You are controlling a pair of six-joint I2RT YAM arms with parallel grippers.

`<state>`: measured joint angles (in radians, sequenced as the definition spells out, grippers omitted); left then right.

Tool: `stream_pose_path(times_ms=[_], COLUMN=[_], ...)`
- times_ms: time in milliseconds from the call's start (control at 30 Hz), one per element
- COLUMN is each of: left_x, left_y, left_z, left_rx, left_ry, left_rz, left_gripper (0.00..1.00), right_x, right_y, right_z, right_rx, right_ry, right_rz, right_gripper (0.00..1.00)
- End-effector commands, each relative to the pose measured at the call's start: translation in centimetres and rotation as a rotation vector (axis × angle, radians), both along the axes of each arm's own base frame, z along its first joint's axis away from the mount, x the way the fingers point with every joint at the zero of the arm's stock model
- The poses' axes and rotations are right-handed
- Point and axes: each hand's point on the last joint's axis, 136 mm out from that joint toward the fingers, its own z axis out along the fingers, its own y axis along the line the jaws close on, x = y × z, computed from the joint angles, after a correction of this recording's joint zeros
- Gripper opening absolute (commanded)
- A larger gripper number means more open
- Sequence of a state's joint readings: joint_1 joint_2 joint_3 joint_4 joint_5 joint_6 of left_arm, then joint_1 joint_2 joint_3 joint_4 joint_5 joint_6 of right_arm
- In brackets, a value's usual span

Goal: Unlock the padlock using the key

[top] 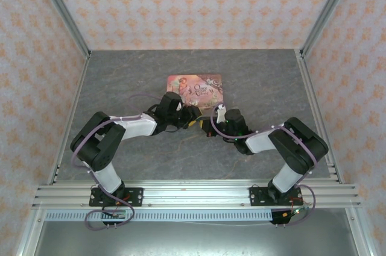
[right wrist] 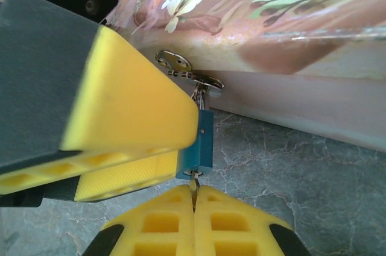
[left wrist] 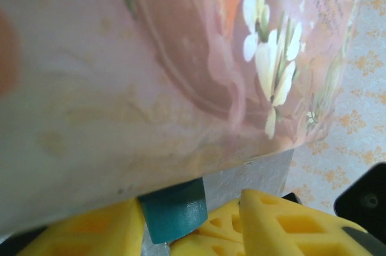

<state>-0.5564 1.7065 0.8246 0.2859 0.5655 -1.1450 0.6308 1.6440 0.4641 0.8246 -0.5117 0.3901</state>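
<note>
The padlock hangs at frame centre from the pink box. My right gripper clamps the key, which is seated in the keyway. The left gripper brackets the body, released, gap on one side — I close it first, then twist the key without side load.

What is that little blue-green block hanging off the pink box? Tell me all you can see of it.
It is the padlock: a tiny teal, matte-looking body with a thin metal shackle hooked through the metal clasp on the side of the pink box. It hangs upright. A key, pinched in the shut right hand, enters its underside. The left hand straddles it, one yellow finger against its side, the other apart.
</note>
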Motion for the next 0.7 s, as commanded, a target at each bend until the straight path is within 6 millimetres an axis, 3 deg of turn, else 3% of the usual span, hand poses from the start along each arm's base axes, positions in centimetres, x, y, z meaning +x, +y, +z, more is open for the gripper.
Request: stream_pose_path(times_ms=[0, 100, 267, 667], left_x=[-0.3, -0.4, -0.4, -0.5], left_y=[-0.3, 0.8, 2.0, 2.1], left_z=[1.7, 1.8, 1.6, 0.0], left_rx=[-0.065, -0.062, -0.1, -0.144], left_ry=[-0.026, -0.032, -0.032, 0.017], left_rz=[-0.005, 0.038, 0.129, 0.207], left_gripper=[0.54, 0.63, 0.64, 0.45], right_x=[0.2, 0.3, 0.3, 0.2], right_y=[0.5, 0.5, 0.6, 1.5], right_z=[0.6, 0.6, 1.2, 1.7], right_rx=[0.068, 0.12, 0.214, 0.32], right_ry=[0.033, 0.095, 0.172, 0.292], right_rz=[-0.045, -0.088, -0.14, -0.157], right_gripper=[0.0, 0.0, 0.0, 0.0])
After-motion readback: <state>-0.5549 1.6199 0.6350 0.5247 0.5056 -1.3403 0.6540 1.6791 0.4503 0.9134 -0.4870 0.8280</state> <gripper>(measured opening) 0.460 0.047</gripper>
